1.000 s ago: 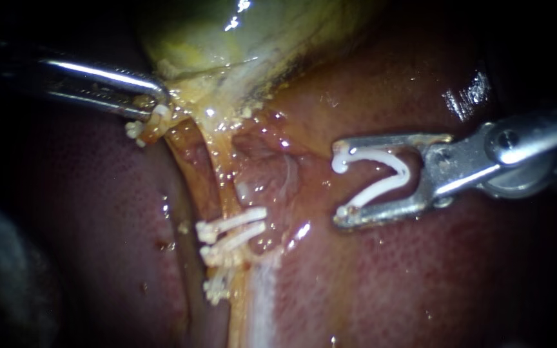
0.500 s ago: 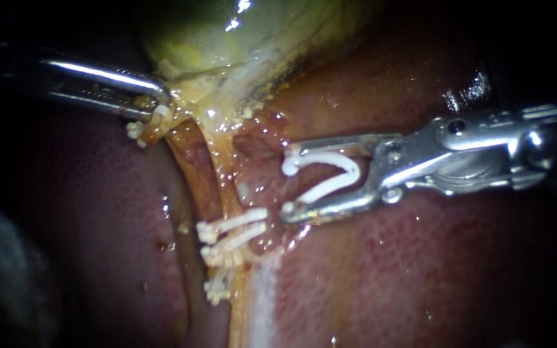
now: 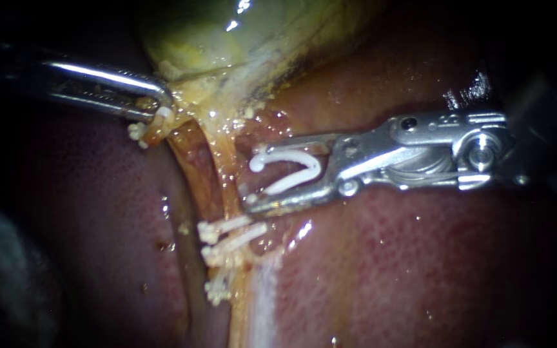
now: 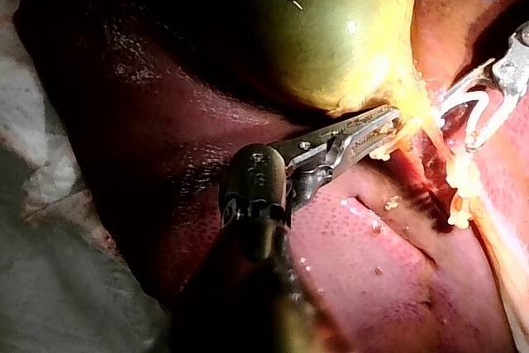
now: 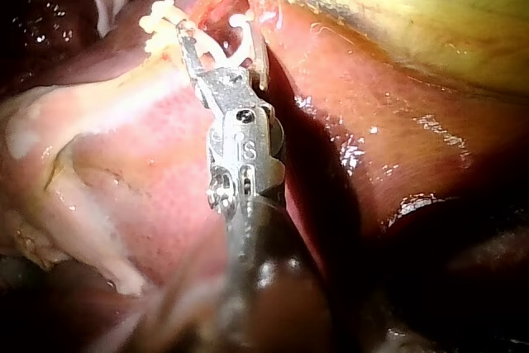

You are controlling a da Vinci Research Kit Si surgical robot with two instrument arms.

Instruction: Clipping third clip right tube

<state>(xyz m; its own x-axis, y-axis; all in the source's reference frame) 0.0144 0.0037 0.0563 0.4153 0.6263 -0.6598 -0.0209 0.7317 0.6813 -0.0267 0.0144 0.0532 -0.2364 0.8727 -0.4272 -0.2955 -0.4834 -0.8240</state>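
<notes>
Two closed clips cross the right tube; the right instrument reaches in nearly level, its jaws spread wide yet gripping an open clip whose mouth sits just beside that tube, above them; the left instrument lies level, jaws clamped on tissue at the gallbladder base
</notes>
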